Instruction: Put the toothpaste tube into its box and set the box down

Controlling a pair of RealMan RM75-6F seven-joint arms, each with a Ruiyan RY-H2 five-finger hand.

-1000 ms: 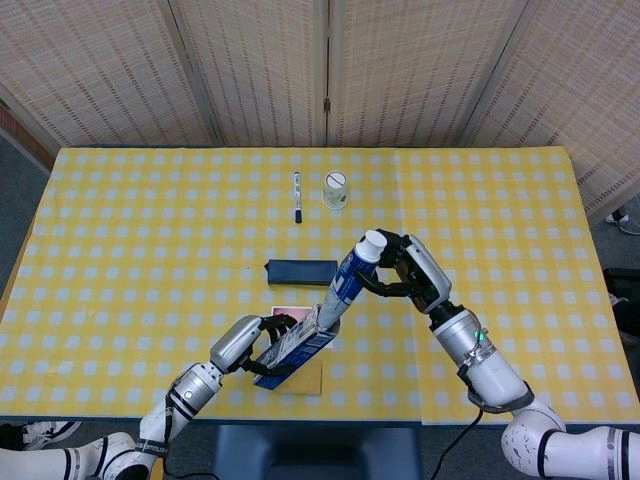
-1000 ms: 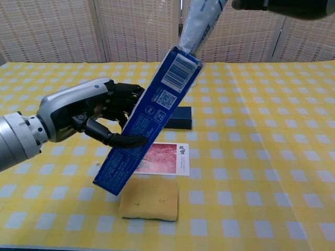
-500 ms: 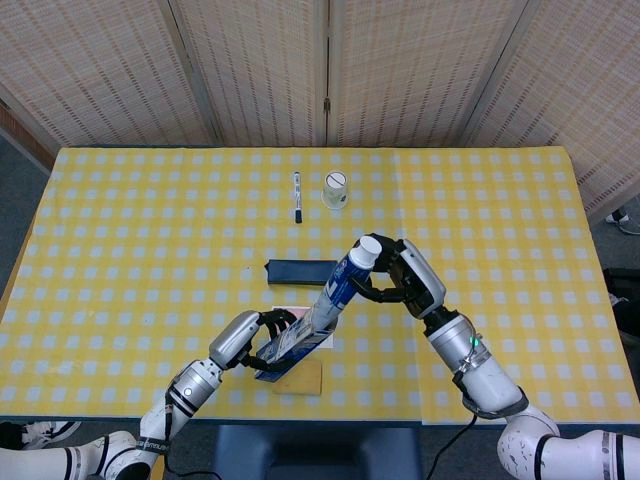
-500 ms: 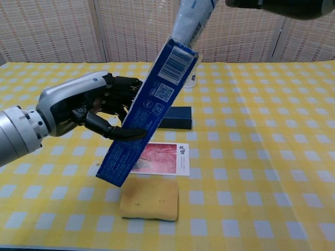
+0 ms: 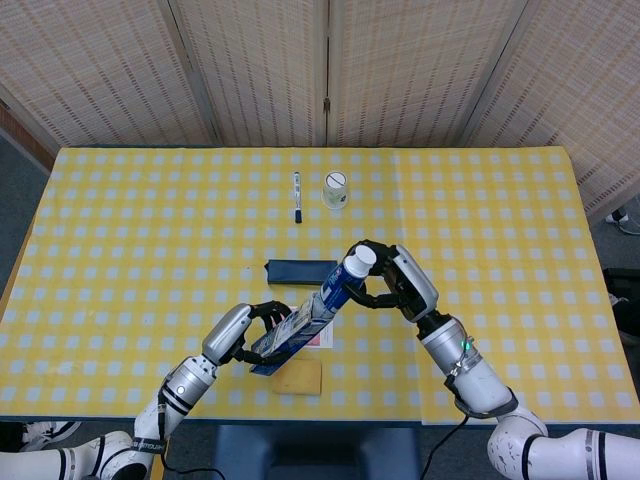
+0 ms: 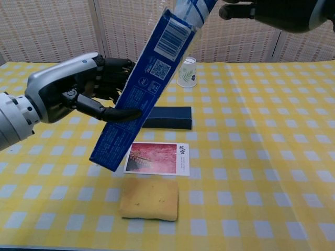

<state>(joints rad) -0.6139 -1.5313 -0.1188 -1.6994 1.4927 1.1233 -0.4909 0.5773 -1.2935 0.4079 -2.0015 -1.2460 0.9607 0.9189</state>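
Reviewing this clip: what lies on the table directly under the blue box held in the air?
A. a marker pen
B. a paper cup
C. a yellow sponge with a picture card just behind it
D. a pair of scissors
C: in the chest view the toothpaste box, gripped by the left robot hand, hangs above the picture card and the yellow sponge.

The box (image 6: 137, 89) bears a barcode (lettering too small to read).
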